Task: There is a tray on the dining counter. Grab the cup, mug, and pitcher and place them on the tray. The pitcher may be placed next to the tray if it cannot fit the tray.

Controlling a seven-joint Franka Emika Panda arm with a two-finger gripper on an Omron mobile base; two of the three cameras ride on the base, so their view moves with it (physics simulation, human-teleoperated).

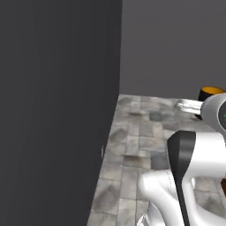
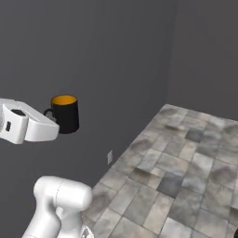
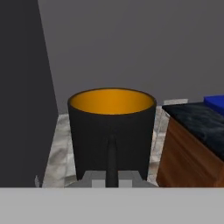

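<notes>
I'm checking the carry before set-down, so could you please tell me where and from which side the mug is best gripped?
Grip the mug by its handle, coming in level from the handle side. It stands upright with its orange inside open upward, and the thin handle faces the end effector, which is shut on that handle. The round body looks too wide for these jaws.

We see a dark wall [image 1: 53, 110] close on the left and open tiled floor [image 2: 186, 158] ahead; in the hand view, the worktop [image 3: 197, 131] stands low right, the mug [image 3: 112, 131] blocking the centre.
</notes>
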